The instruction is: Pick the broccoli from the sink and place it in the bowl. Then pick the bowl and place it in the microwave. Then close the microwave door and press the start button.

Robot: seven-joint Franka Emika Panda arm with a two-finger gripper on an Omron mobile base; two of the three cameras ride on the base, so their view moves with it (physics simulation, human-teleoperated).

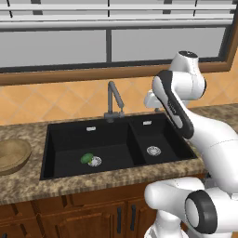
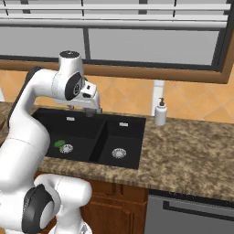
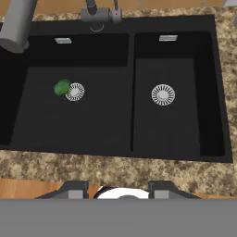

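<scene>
The broccoli (image 1: 86,158) (image 2: 59,144) (image 3: 62,88) is a small green lump on the floor of the larger, left basin of the black sink (image 1: 69,135) (image 2: 125,132) (image 3: 97,129), touching the silver drain. My gripper (image 3: 119,189) (image 2: 93,111) hangs high above the sink near the divider, pointing down, with its fingers apart and nothing between them. The wooden bowl (image 1: 11,155) rests on the counter left of the sink. The microwave and its door are out of view.
A grey faucet (image 1: 114,100) (image 3: 16,25) rises behind the sink, its spout reaching over the left basin. A white soap dispenser (image 2: 160,113) stands on the speckled counter (image 2: 192,151) right of the sink. Wooden cabinets (image 1: 93,214) run below.
</scene>
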